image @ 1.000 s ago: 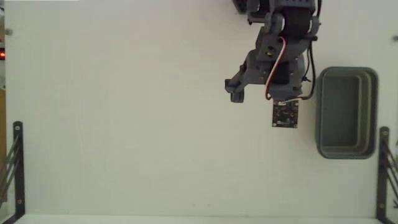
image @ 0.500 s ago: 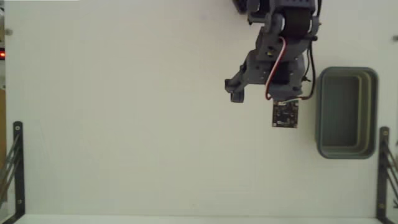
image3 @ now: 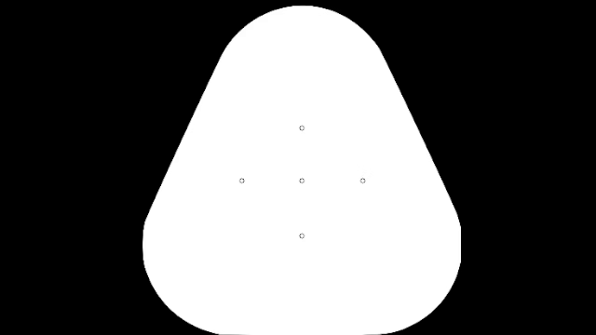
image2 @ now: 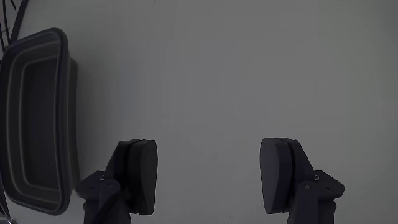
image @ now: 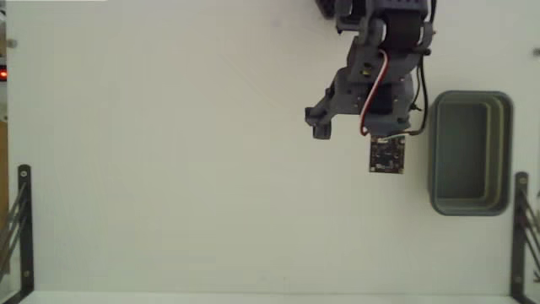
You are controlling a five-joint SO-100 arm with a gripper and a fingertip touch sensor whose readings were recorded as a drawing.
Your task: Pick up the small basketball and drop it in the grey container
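Observation:
The small basketball shows in neither view. The grey container lies on the white table at the right of the fixed view, long side running up and down, with nothing visible inside it. My gripper hangs over the table just left of it, the arm reaching in from the top edge. In the wrist view my gripper is open, both dark fingers spread wide over bare table. There the container sits at the left edge.
Black metal brackets stand at the table's lower left and lower right in the fixed view. A small red light glows at the left edge. The wrist camera board juts out below the arm.

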